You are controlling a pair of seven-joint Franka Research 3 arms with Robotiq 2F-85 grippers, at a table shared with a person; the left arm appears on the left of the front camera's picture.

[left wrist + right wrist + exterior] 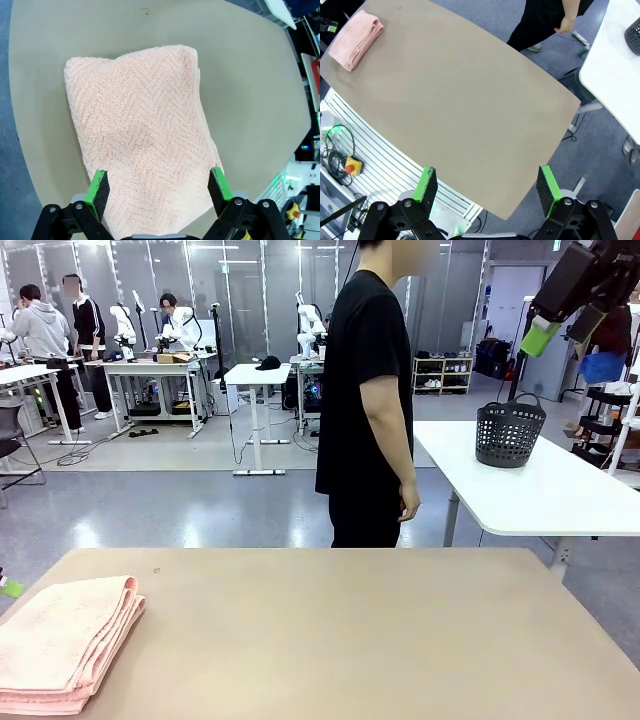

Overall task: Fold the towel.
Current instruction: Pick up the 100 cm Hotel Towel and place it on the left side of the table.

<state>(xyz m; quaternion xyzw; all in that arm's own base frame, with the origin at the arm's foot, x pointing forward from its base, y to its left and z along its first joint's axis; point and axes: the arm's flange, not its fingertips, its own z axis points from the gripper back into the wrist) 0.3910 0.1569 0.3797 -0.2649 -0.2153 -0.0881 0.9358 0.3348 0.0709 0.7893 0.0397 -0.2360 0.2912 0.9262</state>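
A: Where are you in the fold? From what you've got, the towel (62,645) already looks folded: a stacked bundle at the tabletop's (350,640) near-left corner, layers showing along its right edge in the front view.

B: So done, or one more fold?

A: Judgement call. You've got several layers and a compact rectangle, so I'd read it as finished or at the last step. If you want it tighter, the next move is the left hand (157,187) coming down on an edge of the bundle, pinching all layers together and carrying them over. Miss a layer and the stack will splay.

B: Hand states?

A: Left hand is spread wide, nothing in it, hanging above the towel with its green pads (97,186) framing the near end of the cloth in its wrist view. I can't tell from that view whether it touches the cloth. Right hand (487,192) is also released and empty, high up over the tabletop, well apart from the towel.

B: Towel condition?

A: Pale salmon-pink terry, herringbone weave clear in the left wrist view. Top face mostly flat, slight bulge mid-way, edges a bit uneven. The person (368,400) stands at the far edge, hands off.
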